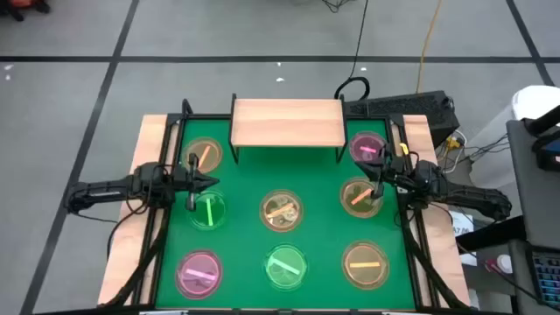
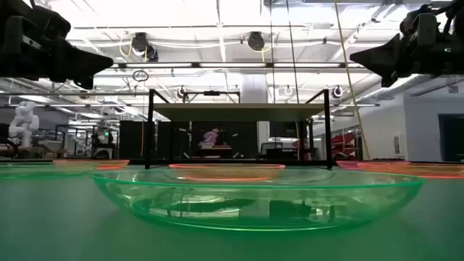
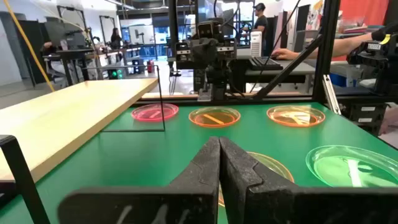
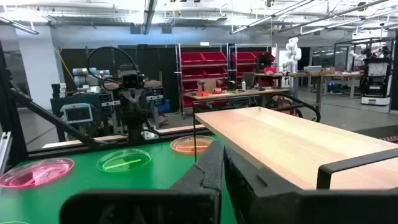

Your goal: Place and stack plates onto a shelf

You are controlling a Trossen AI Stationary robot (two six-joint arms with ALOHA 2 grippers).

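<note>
Plates [image 1: 282, 211], small round translucent dishes tinted pink, green and amber, lie spread across the green desk [image 1: 236, 188]; the light-wood shelf [image 1: 287, 122] stands bare. Left tool [image 1: 203, 183] and right tool [image 1: 374, 184] hover pressed together, empty. Risk: thin rims may slip during pickup.

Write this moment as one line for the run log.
left gripper: shut, empty, above table | right gripper: shut, empty, above table | shelf: no plates on it | plates: eight, all on table
</note>
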